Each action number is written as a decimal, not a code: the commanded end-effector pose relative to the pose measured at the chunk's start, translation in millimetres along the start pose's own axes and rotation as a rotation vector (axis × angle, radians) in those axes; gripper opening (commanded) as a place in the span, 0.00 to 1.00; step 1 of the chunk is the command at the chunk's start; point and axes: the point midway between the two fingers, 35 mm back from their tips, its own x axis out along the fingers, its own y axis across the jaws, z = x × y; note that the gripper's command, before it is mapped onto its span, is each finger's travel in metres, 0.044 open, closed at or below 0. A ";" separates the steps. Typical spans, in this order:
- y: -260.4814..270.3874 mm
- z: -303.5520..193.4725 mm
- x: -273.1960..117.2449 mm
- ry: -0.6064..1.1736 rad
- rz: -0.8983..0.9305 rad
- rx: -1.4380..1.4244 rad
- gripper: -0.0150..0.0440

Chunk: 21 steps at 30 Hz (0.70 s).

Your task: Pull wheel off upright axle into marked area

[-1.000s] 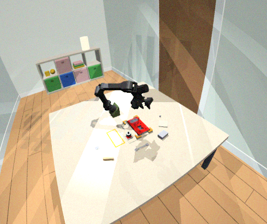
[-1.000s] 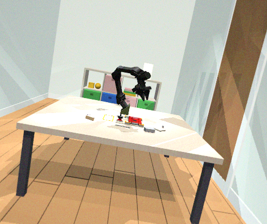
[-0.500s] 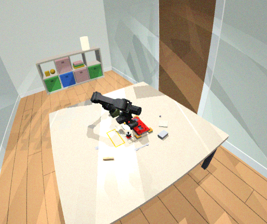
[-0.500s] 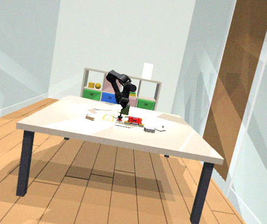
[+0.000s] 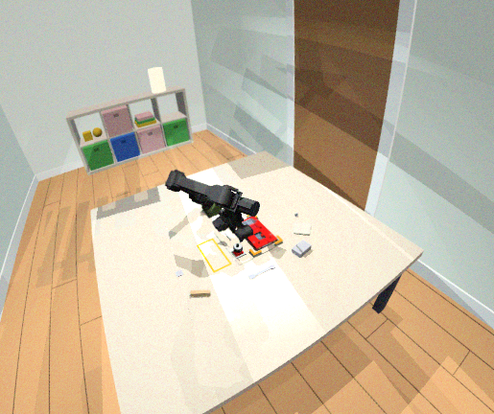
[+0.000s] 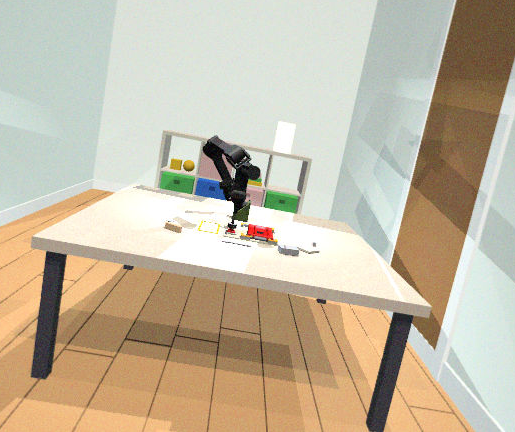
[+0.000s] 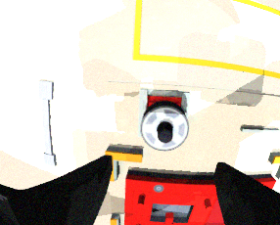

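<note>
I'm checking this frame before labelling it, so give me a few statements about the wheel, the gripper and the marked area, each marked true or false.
1. The wheel sits on its upright axle. True.
2. The gripper is shut on the wheel. False: its fingers stand apart and hold nothing, and the wheel shows beyond them, untouched, in the wrist view.
3. The yellow marked area already holds the wheel. False: the wheel stands outside the outline, beside it.
4. A red block lies on the table beside the wheel. True.
5. The arm reaches up toward the ceiling. False: it is bent low over the table, with the gripper above the wheel.
</note>
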 end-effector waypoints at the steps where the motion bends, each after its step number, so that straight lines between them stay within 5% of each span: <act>1: 0.4 2.6 27.0 -0.007 -0.005 0.000 0.76; 11: -0.5 4.3 61.8 -0.010 -0.005 0.001 0.76; 15: -1.0 4.7 58.4 -0.005 -0.013 0.007 0.58; 21: -1.0 4.7 58.4 -0.005 -0.013 0.007 0.52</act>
